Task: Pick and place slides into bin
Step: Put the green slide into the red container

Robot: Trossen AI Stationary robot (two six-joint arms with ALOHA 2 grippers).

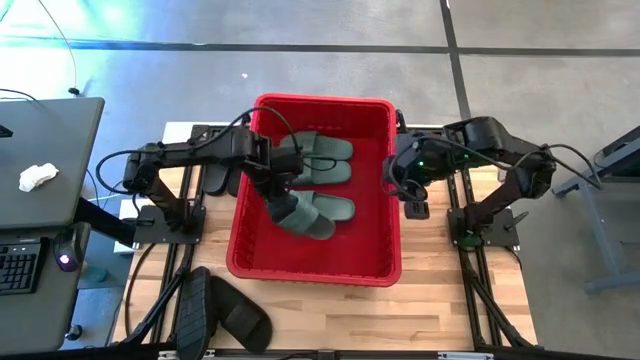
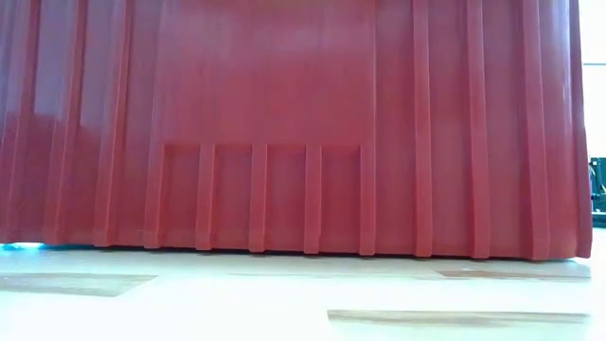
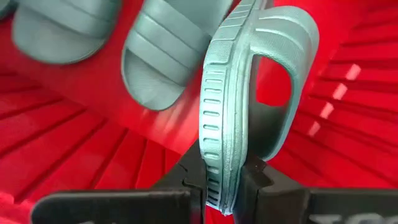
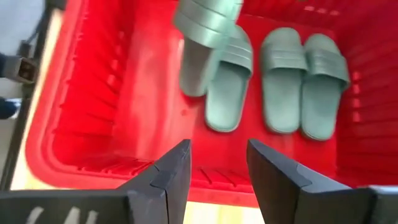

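Holding a fourth green slide (image 3: 249, 106) pinched over the bin (image 1: 312, 272), left gripper (image 3: 222, 180) nears release; three greens inside, seemingly four black slides (image 1: 222, 310) on table; right gripper (image 4: 217, 168) parted, empty.

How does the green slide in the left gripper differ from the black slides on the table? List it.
The held green slide is pinched on edge by the shut left gripper above the bin floor; the black slides lie loose on the table, outside the bin near its front left corner and left side. Its colour is pale grey-green, theirs black. Both have a wide strap.
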